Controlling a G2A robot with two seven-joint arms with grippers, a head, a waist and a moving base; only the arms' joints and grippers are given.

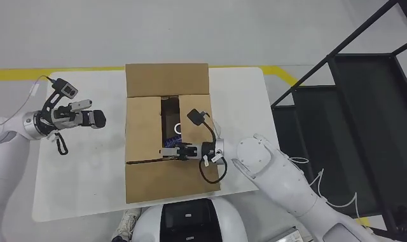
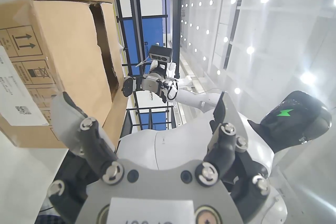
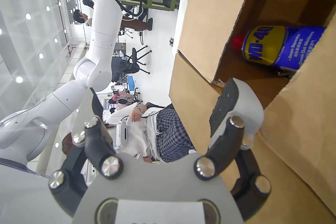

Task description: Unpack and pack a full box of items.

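White table [image 1: 82, 185], yellow floor line behind its far edge. One cardboard box [image 1: 143, 127] stands mid-table and reaches from the far edge almost to the near edge. Four flaps: the far and near ones are folded back, and the left and right ones lie partly over the top, leaving a narrow dark slot.

Right gripper [image 1: 172, 152] sits over the near end of that slot, at the near flap's edge. It is spread wide with nothing between the fingers [image 3: 236, 93].

One spray can [image 3: 278, 47], blue and yellow with a red cap, lies on its side inside the box, below and beyond the fingertips. The cap end shows in the gap; the other end is hidden under a flap. Other contents: cannot tell.

Left gripper [image 1: 95, 119] hangs near the table's left edge, just beside the box wall, also spread and empty.

Judgement: the right arm is the nearer, and the flaps need parting before the can is reachable.
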